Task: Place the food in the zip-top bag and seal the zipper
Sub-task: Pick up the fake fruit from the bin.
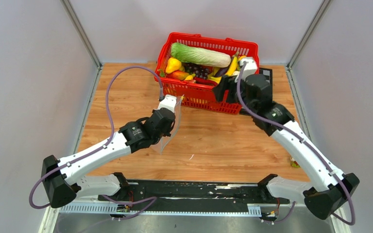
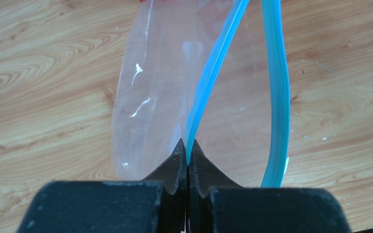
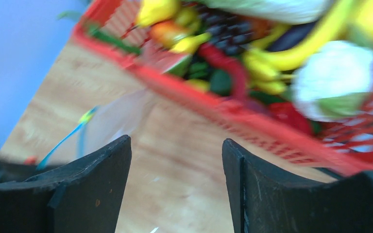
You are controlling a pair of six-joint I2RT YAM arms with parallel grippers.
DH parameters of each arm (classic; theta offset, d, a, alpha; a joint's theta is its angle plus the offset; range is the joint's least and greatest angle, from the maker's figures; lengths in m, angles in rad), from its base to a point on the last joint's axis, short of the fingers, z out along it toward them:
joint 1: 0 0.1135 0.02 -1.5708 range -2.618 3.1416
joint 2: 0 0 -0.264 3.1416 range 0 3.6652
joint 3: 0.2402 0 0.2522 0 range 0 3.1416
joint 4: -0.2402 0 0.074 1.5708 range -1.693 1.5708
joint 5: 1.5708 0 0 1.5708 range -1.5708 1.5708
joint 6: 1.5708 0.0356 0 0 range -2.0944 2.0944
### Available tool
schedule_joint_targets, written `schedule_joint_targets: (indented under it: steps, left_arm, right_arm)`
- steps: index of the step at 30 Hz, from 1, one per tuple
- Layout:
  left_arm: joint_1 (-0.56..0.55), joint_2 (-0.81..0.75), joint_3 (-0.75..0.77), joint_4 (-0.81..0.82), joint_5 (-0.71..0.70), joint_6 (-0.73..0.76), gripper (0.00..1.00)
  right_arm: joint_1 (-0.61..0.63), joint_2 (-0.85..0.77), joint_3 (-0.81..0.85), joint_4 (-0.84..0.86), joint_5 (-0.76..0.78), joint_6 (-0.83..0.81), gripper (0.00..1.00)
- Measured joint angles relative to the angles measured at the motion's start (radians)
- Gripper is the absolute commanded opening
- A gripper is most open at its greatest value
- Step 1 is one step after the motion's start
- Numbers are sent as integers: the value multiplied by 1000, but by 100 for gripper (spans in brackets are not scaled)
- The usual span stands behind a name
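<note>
Teal is what catches the eye: the zipper (image 2: 209,82) of the zip-top bag (image 2: 148,97) stands parted into two strips. The left gripper (image 2: 188,151) is clamped on one of them, its fingers pressed together with the strip rising from between their tips. The other strip bows away to the side, so the mouth gapes open. The clear, crinkly bag hangs upright from that grip with its lower part down by the wooden table (image 1: 223,145). It is left of the table's middle, just off the near left corner of the red basket (image 1: 209,94).

The basket stands at the middle of the far edge, and the food (image 1: 187,76) is heaped inside it. I can pick out a yellow fruit (image 1: 174,64) and a peach-coloured piece (image 1: 178,75) at the left end and a banana (image 1: 232,65) toward the right. Dark grapes (image 1: 196,69) lie between them, and a long green-white cabbage (image 1: 199,55) lies across the back. In the right wrist view, which is smeared, a white cauliflower (image 3: 335,73) shows at the basket's right end.

The right gripper (image 3: 176,145) hangs over the basket's near wall toward that right end. Its jaws are spread wide with only tabletop and basket rim showing between them. It is well apart from the bag.
</note>
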Motion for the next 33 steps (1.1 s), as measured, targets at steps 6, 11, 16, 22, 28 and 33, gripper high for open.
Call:
schedule_joint_targets:
  steps: [6, 11, 16, 22, 28, 33]
  left_arm:
    - [0, -11, -19, 11, 16, 3, 0]
    - [0, -35, -33, 15, 40, 12, 0]
    - [0, -38, -33, 21, 57, 22, 0]
    - [0, -38, -33, 22, 61, 29, 0]
    - [0, -38, -33, 21, 64, 37, 0]
    - [0, -37, -33, 21, 64, 51, 0]
  right_arm:
    - [-272, 114, 96, -18, 6, 3, 70]
    - [-364, 283, 218, -63, -17, -13, 68]
    - [-391, 444, 368, -139, -117, -55, 68]
    - [-388, 597, 508, -210, -268, -85, 72]
    - [-385, 739, 598, -296, -410, -121, 78]
    - [-381, 876, 772, -426, -499, -203, 75]
